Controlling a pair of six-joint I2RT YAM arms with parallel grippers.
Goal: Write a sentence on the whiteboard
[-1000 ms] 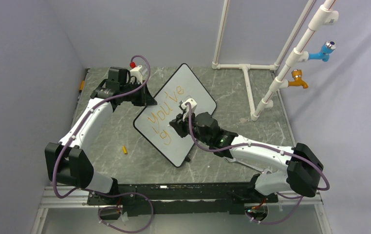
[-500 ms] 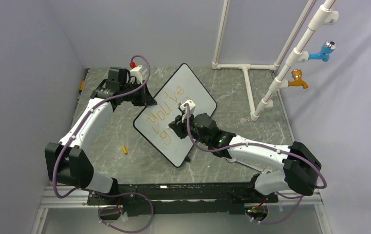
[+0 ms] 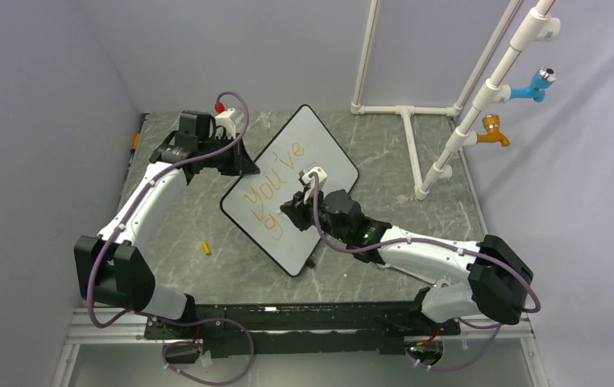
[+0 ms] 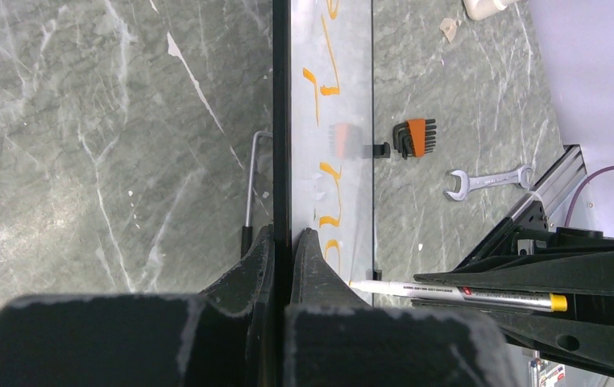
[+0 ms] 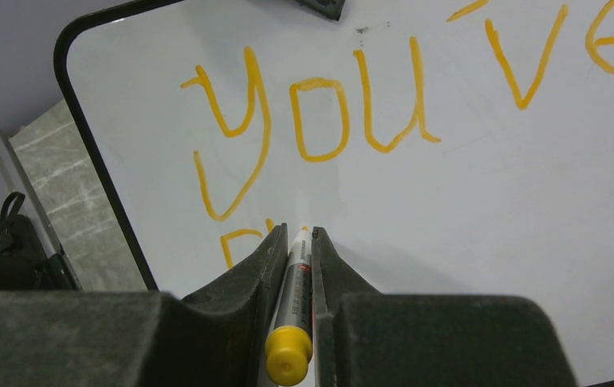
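The whiteboard (image 3: 320, 145) stands tilted at the table's middle, its left edge pinched by my left gripper (image 3: 243, 165). In the left wrist view the jaws of the left gripper (image 4: 284, 242) are shut on the whiteboard's black rim (image 4: 281, 121). The sentence (image 3: 273, 173) reads "You've" in orange, with one more letter (image 3: 271, 222) below it. My right gripper (image 3: 292, 211) is shut on a marker (image 5: 294, 306) with a yellow end. The marker's tip touches the whiteboard (image 5: 489, 201) under "You've" (image 5: 320, 121), beside a partly hidden orange stroke (image 5: 235, 242).
A yellow cap (image 3: 205, 247) lies on the table left of the board. A white pipe frame (image 3: 412, 137) with a blue tap (image 3: 536, 83) and an orange tap (image 3: 493, 133) stands at the back right. A hex key set (image 4: 414, 137) and a wrench (image 4: 487, 179) lie beyond the board.
The right arm has shifted slightly with the marker against the board. The left arm and the board have not moved.
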